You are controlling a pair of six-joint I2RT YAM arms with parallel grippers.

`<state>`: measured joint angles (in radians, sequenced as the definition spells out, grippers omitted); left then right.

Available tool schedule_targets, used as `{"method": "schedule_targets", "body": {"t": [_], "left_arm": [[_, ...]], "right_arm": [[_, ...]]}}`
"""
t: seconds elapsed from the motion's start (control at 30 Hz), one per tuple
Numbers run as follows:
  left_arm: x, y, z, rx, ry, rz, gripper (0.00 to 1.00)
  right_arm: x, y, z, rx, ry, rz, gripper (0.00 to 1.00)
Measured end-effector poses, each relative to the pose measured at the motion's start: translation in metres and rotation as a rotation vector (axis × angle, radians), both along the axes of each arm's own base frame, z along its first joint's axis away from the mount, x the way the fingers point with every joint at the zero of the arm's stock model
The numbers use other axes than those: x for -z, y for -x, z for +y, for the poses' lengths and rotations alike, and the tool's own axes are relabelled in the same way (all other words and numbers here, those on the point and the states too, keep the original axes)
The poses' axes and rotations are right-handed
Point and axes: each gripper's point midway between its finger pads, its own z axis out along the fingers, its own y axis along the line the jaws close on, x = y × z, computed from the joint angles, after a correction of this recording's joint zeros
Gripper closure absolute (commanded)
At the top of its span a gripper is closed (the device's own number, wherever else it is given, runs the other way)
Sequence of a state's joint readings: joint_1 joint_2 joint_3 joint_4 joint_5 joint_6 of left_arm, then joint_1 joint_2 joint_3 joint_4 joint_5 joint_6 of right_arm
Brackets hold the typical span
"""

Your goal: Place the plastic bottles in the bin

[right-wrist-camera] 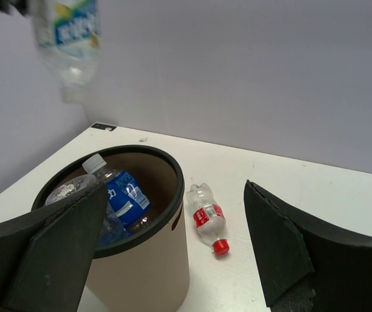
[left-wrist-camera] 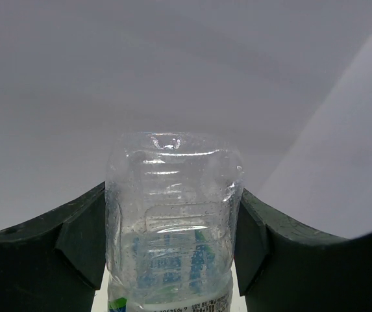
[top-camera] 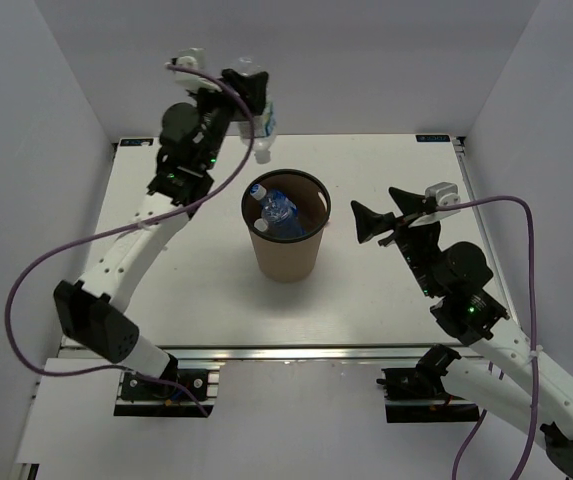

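Observation:
The brown bin (top-camera: 286,250) stands mid-table with a dark rim. It holds at least two clear bottles, one with a blue label (top-camera: 281,212) and a white cap; they also show in the right wrist view (right-wrist-camera: 124,195). My left gripper (top-camera: 254,98) is shut on a clear bottle (top-camera: 265,125) with a blue-and-white label. It holds the bottle neck-down in the air, just behind the bin's far-left rim. The fingers squeeze the bottle's body (left-wrist-camera: 173,221). My right gripper (top-camera: 368,222) is open and empty, to the right of the bin at rim height.
A small clear bottle with a red label and red cap (right-wrist-camera: 208,218) lies on the table to the right of the bin (right-wrist-camera: 140,260) in the right wrist view. White walls enclose the table on the left, back and right.

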<state>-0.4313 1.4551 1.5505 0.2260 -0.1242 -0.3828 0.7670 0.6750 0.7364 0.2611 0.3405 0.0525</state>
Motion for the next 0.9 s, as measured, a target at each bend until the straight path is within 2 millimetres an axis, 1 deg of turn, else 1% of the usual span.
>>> {"method": "schedule_targets", "body": {"t": [0.07,0.13,0.2,0.3,0.33,0.37,0.43,0.47,0.5,0.57,0.63,0.7,0.8,0.83,0.9], "left_arm": [[0.018,-0.012,-0.03,0.038,-0.028,0.018,0.45],[0.039,-0.017,-0.054,0.071,-0.052,0.036,0.45],[0.059,-0.018,-0.069,0.093,-0.068,0.044,0.44],[0.085,-0.013,-0.084,0.115,-0.076,0.04,0.44],[0.085,-0.011,-0.085,0.116,-0.066,0.025,0.44],[0.099,-0.008,-0.09,0.125,-0.068,0.031,0.44],[0.113,-0.003,-0.095,0.124,-0.059,0.021,0.43],[0.12,0.0,-0.098,0.121,-0.054,0.019,0.4],[0.129,0.005,-0.102,0.118,-0.051,0.013,0.38],[0.142,0.015,-0.106,0.106,-0.045,0.005,0.38],[0.153,0.025,-0.113,0.095,-0.046,-0.001,0.35],[0.158,0.035,-0.118,0.085,-0.044,-0.01,0.28],[0.165,0.049,-0.122,0.06,-0.025,-0.024,0.17],[0.169,0.052,-0.121,0.055,-0.021,-0.023,0.1],[0.174,0.054,-0.117,0.033,-0.02,-0.016,0.05]], "right_arm": [[-0.002,0.0,-0.003,0.009,0.0,-0.007,0.11],[-0.002,0.0,-0.006,0.023,-0.002,-0.01,0.11],[0.003,0.0,-0.008,0.035,0.004,-0.006,0.11],[0.009,-0.002,-0.011,0.052,0.016,0.002,0.11],[0.01,-0.002,-0.011,0.056,0.019,0.003,0.11],[0.01,-0.003,-0.011,0.058,0.023,0.004,0.11],[0.011,-0.003,-0.011,0.06,0.027,0.004,0.11],[0.011,-0.004,-0.011,0.061,0.028,0.005,0.11],[0.011,-0.004,-0.011,0.061,0.028,0.004,0.11],[0.012,-0.004,-0.011,0.061,0.029,0.005,0.11],[0.014,-0.004,-0.011,0.062,0.033,0.008,0.11],[0.019,-0.005,-0.01,0.063,0.041,0.016,0.11],[0.026,-0.007,-0.009,0.065,0.053,0.029,0.11],[0.027,-0.007,-0.009,0.065,0.056,0.031,0.11],[0.029,-0.008,-0.009,0.068,0.059,0.035,0.11]]}}
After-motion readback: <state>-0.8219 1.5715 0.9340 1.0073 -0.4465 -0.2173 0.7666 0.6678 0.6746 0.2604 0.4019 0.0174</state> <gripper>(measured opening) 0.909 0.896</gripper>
